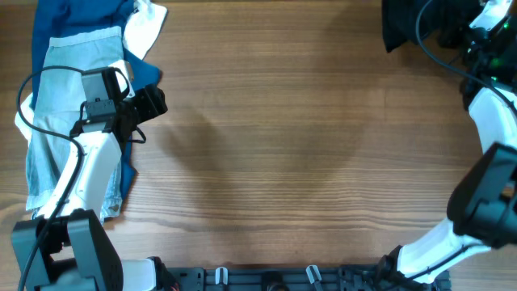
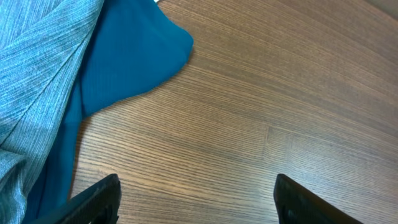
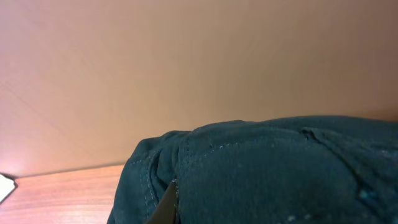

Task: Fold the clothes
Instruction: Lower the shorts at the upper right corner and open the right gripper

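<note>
The black shorts (image 1: 398, 24) hang bunched at the far right corner of the worktop (image 1: 283, 121), soft, light and floppy (best to pinch a thick edge), held by the right pincer (image 1: 444, 34), while the left pincer (image 2: 196, 199) hangs spread wide, holding nothing.

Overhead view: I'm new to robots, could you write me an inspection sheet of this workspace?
Surface: wooden table, bare in the middle.
Job's things: black shorts bunched at the far right corner, not folded.
Clutter: denim shorts on a blue garment, white cloth beside, far left.
Grippers: left gripper open over bare wood by the blue garment; right gripper closed on the black shorts.
Cables: black cable looped over the denim shorts; another far right.
Surroundings: nothing seen.
</note>
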Robot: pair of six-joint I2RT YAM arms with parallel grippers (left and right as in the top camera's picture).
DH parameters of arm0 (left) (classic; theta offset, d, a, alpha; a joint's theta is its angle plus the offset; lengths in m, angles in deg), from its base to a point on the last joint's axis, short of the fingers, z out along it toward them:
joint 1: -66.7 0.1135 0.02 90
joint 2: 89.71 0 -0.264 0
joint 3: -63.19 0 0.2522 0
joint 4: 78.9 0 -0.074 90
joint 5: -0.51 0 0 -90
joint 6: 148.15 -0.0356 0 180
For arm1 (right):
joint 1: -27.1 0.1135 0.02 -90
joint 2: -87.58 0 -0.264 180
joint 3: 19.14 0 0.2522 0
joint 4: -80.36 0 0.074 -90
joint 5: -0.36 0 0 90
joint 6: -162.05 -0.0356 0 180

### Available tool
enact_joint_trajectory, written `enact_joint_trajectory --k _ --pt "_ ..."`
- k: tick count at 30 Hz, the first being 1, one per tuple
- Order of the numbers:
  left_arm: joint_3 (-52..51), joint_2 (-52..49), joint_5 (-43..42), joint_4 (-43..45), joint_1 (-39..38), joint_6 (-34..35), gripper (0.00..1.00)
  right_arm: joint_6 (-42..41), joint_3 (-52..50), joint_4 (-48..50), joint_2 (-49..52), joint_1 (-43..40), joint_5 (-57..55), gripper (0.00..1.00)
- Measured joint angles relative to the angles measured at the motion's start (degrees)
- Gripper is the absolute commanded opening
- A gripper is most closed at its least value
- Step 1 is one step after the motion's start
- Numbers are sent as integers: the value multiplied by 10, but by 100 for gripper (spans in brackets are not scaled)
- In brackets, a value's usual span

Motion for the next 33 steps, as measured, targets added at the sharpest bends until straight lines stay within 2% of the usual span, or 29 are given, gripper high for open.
enact_joint_trajectory --k 7,14,15,16,17,18,26,30,31,33 --pt "0 0 0 0 0 0 76 -14 9 18 121 -5 20 4" --pt "0 0 0 1 -1 3 76 -13 12 -21 169 -37 31 5" --pt "0 0 0 3 -2 3 76 -12 13 -39 170 -45 35 13" --pt "0 0 0 6 -3 3 76 -11 14 -55 170 -53 37 38" --pt "0 0 0 11 -6 3 76 -7 15 -70 170 -59 41 73" --pt "0 0 0 13 -8 3 76 -9 16 -88 170 -65 44 99" --pt "0 0 0 21 -17 5 77 12 17 -222 149 -73 47 99" --pt "0 0 0 22 -17 5 77 68 17 -285 74 -73 47 100" --pt "0 0 0 22 -17 5 77 109 17 -294 16 -73 45 100" --pt "0 0 0 22 -17 5 77 137 19 -281 -29 -70 31 100"
